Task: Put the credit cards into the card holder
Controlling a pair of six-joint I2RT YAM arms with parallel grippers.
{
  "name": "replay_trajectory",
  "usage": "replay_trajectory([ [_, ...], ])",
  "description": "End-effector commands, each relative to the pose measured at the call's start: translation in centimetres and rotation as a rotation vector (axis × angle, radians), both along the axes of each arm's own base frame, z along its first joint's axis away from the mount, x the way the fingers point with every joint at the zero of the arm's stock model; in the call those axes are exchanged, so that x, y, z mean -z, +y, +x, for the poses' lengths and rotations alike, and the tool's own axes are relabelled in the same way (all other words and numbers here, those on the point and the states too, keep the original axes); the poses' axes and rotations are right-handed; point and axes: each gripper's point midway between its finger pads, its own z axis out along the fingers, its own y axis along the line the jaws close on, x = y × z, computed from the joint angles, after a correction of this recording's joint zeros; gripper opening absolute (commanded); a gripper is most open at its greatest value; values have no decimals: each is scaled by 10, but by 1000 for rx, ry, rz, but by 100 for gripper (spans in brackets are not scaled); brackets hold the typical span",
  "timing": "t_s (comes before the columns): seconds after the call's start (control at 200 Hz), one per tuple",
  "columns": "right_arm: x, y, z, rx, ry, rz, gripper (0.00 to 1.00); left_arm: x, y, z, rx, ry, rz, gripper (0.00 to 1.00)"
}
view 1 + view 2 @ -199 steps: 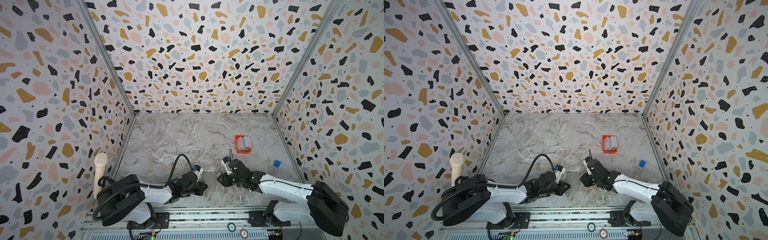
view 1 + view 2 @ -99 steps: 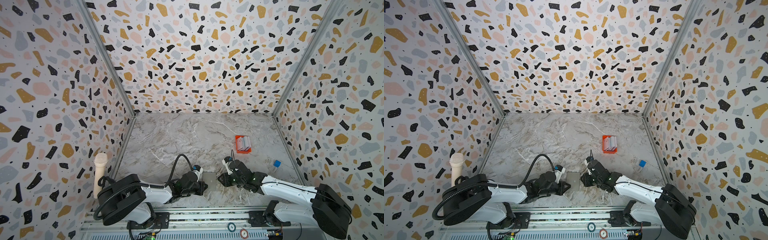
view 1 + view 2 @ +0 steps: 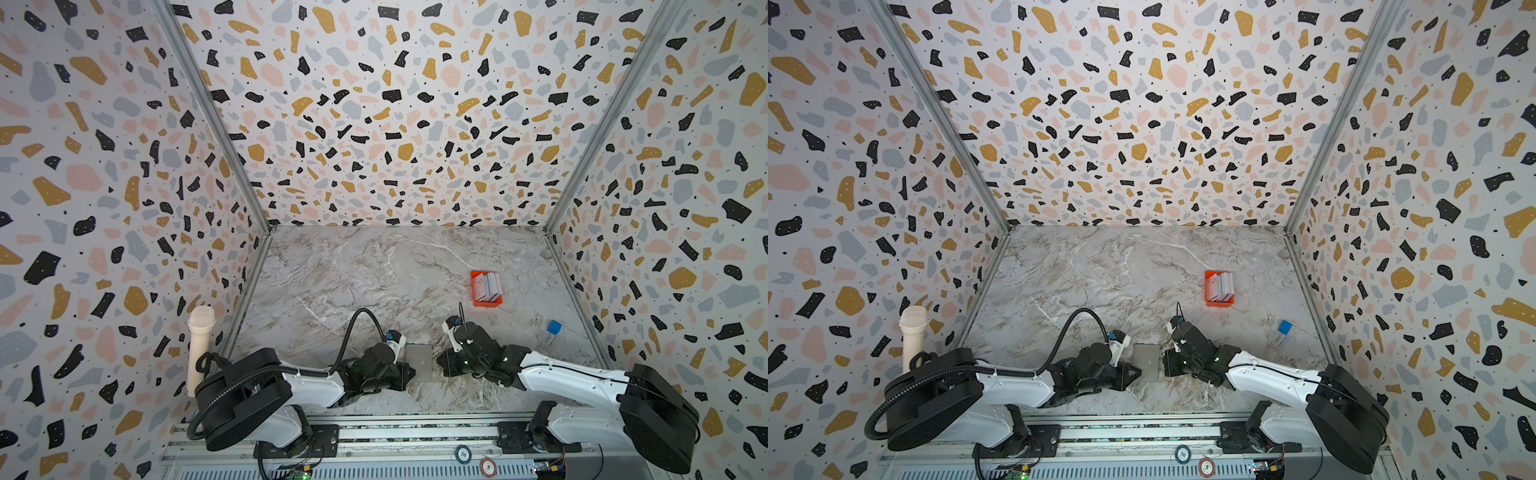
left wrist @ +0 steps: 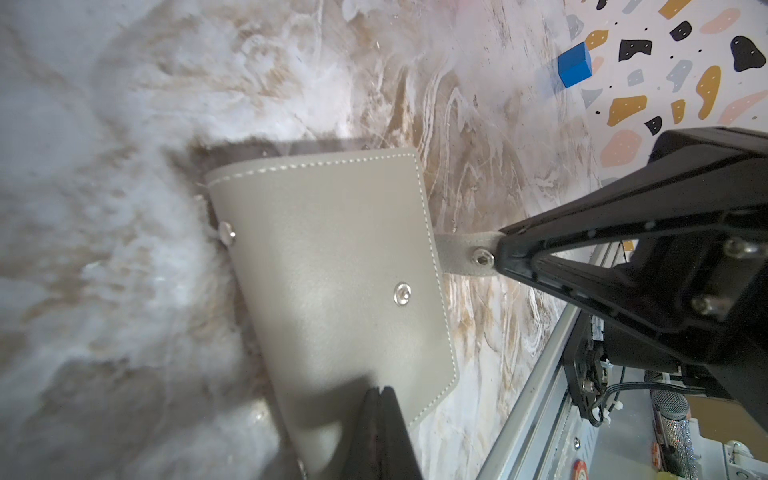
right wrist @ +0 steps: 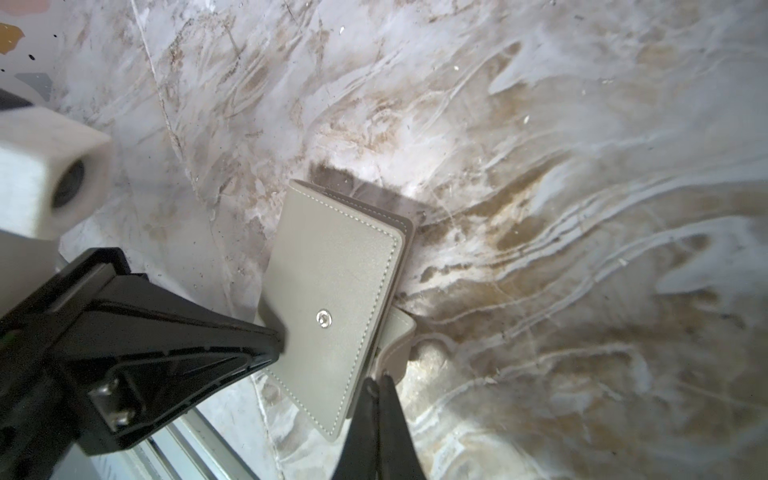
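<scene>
While the card holder (image 3: 419, 362) lies folded, an orange tray (image 3: 488, 301) stands apart.

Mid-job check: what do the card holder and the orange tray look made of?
The card holder: grey leather or faux leather, smooth matte, judging by the pale stitched edges and soft sheen; metal snap studs. The orange tray: probably rigid plastic, given its uniform bright colour and straight walls, though it shows small.

Robot lab test booth: terrazzo-print walls (image 3: 374, 124), marble-print tabletop (image 3: 374, 270), aluminium mounting rail (image 3: 415, 436) in front
</scene>
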Motion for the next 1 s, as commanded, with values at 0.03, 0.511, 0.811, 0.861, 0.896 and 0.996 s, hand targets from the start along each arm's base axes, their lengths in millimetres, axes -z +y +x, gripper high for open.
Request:
replay_trajectory([
  [0.03,-16,17,2,-36,-24,36,0,14,7,-8,11,33,42,0],
  [0.511,-5,45,4,-106,-19,-19,0,19,4,-12,33,48,34,0],
  [0.811,5,44,6,-109,-13,-81,0,19,3,-13,38,50,30,0],
  [0.861,6,42,5,-110,-14,-95,0,19,3,-13,37,50,29,0],
  [0.896,7,42,6,-108,-15,-102,0,19,3,-13,39,50,28,0],
  [0.996,10,40,4,-114,-7,-120,0,20,3,-13,40,51,28,0],
])
